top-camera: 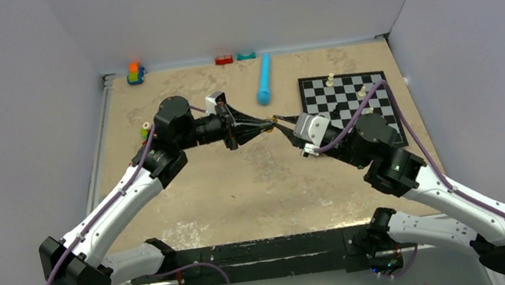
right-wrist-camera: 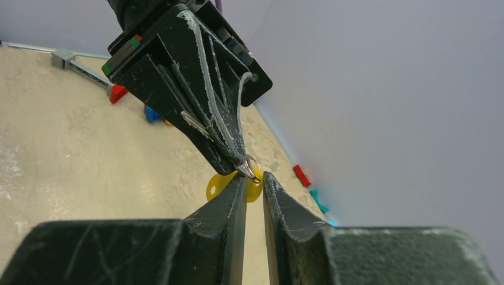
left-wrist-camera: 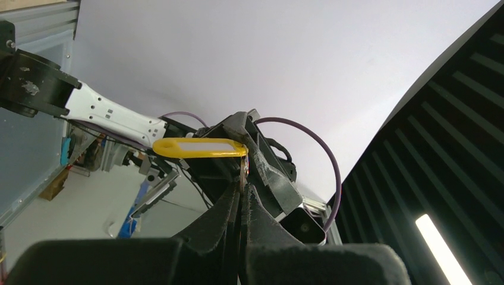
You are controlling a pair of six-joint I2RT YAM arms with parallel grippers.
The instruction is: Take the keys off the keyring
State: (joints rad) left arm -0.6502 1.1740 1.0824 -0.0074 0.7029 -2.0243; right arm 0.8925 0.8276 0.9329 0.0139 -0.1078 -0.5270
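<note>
Far-left corner: a small multicoloured toy (top-camera: 135, 72) is sitting by the wall. The left arm is reaching across, and the left gripper (top-camera: 266, 123) is hanging above mid-table, nearer the far edge. Its fingers are pressing together on the keyring (right-wrist-camera: 251, 168), a thin silver ring at their tips. A yellow key tag (left-wrist-camera: 199, 147) is sticking out sideways from the ring. The keys are too small to tell apart from the ring. The right gripper (right-wrist-camera: 253, 181) is meeting it tip to tip, fingers slightly parted just under the ring; contact cannot be told. Beyond, a blue cylinder (top-camera: 264, 79) is lying near the far edge. A chessboard (top-camera: 325, 95) with white pieces (top-camera: 331, 79) is lying toward the right edge.
</note>
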